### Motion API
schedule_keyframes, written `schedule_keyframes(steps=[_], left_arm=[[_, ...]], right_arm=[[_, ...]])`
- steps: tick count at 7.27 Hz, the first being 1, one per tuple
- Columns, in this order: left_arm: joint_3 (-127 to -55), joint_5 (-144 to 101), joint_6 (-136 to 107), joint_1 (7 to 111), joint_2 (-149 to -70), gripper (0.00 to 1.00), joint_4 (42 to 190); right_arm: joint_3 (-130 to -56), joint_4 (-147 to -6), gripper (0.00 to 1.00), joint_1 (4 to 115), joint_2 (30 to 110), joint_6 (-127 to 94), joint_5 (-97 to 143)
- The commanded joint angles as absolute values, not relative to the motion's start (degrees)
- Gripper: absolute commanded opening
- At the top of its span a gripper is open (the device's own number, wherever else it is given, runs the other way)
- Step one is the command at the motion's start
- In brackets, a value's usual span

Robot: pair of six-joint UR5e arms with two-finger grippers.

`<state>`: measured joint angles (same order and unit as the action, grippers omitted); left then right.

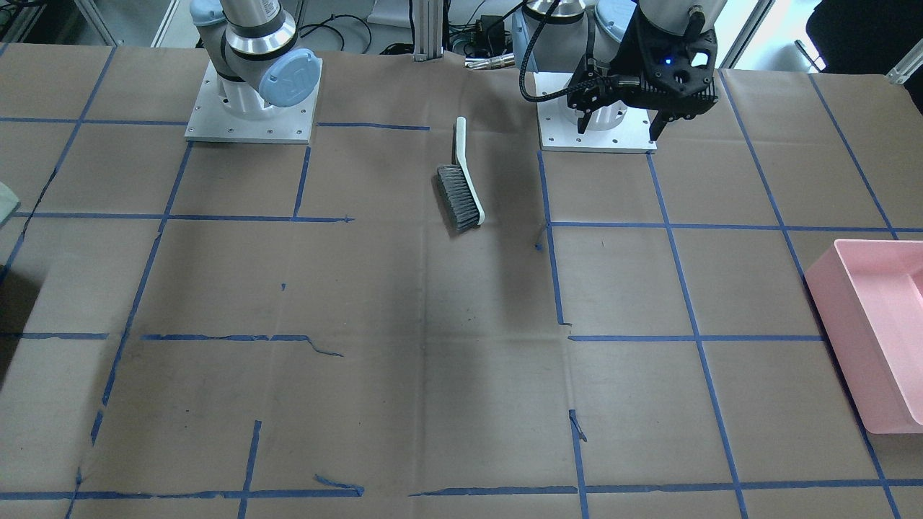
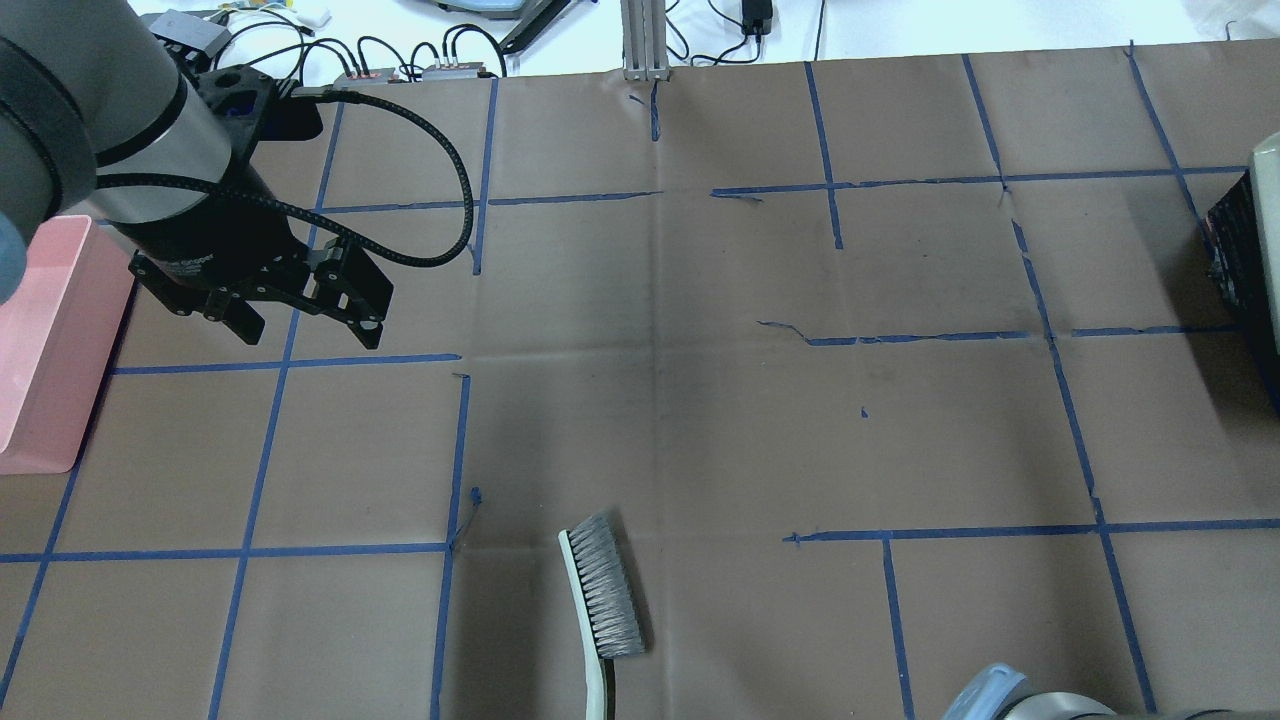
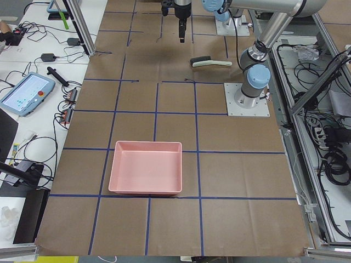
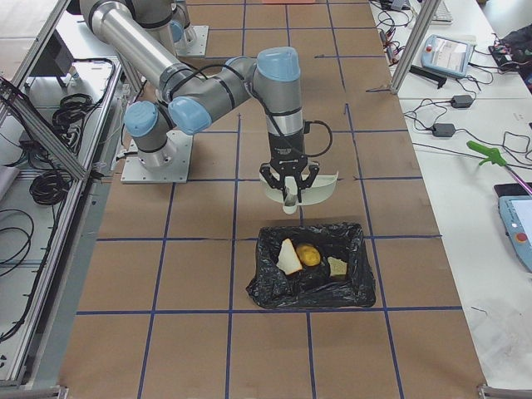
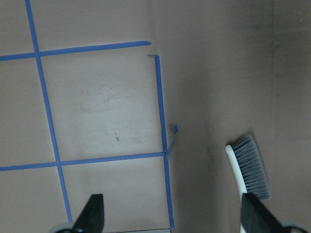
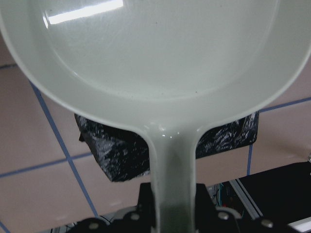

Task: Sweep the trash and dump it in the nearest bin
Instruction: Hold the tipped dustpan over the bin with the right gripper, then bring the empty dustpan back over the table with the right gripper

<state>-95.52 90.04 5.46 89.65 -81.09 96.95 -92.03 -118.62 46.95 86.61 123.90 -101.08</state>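
The trash lies inside the black-lined bin (image 4: pixel 349 287): a yellow-brown lump (image 4: pixel 309 254) and two white bread pieces (image 4: pixel 288 258). My right gripper (image 4: pixel 289 193) is shut on the handle of a white dustpan (image 6: pixel 155 73), held just beside the bin; the pan shows empty. The handle runs into the gripper (image 6: pixel 172 208) in the right wrist view. My left gripper (image 1: pixel 620 128) is open and empty, hanging above the table in front of its base. It also shows in the overhead view (image 2: pixel 300 322). A grey-bristled brush (image 1: pixel 461 193) lies on the table, apart from both grippers.
A pink bin (image 1: pixel 876 324) stands at the table's end on my left, also in the overhead view (image 2: pixel 40 340). The brush shows at the near edge in the overhead view (image 2: pixel 600 600). Blue tape lines grid the brown table.
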Motion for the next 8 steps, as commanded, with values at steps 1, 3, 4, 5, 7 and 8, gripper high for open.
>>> schedule_keyframes(steps=[1,3,4,5,7,8], left_arm=[[-95.6,89.9,5.4,89.6,-81.1,1.00,96.9],[-95.5,89.9,5.4,89.6,-81.1,1.00,96.9],[-95.5,89.8,5.4,89.6,-81.1,1.00,96.9],[-95.5,89.8,5.4,89.6,-81.1,1.00,96.9],[-95.5,89.7,5.4,89.6,-81.2,1.00,96.8],[-95.6,89.7,5.4,89.6,-81.2,1.00,96.8]], right_arm=[[-92.0,-113.7,0.00,54.6,87.6,108.6,-99.9],[-92.2,-110.2,0.00,60.4,87.5,94.9,-99.6],[-92.2,-108.8,0.00,64.0,87.5,88.0,-99.5],[-92.1,-107.8,0.00,68.2,87.2,79.7,-99.5],[-92.1,-106.6,0.00,75.6,86.7,65.9,-98.6],[-92.2,-105.0,0.00,78.3,86.7,56.9,-94.3]])
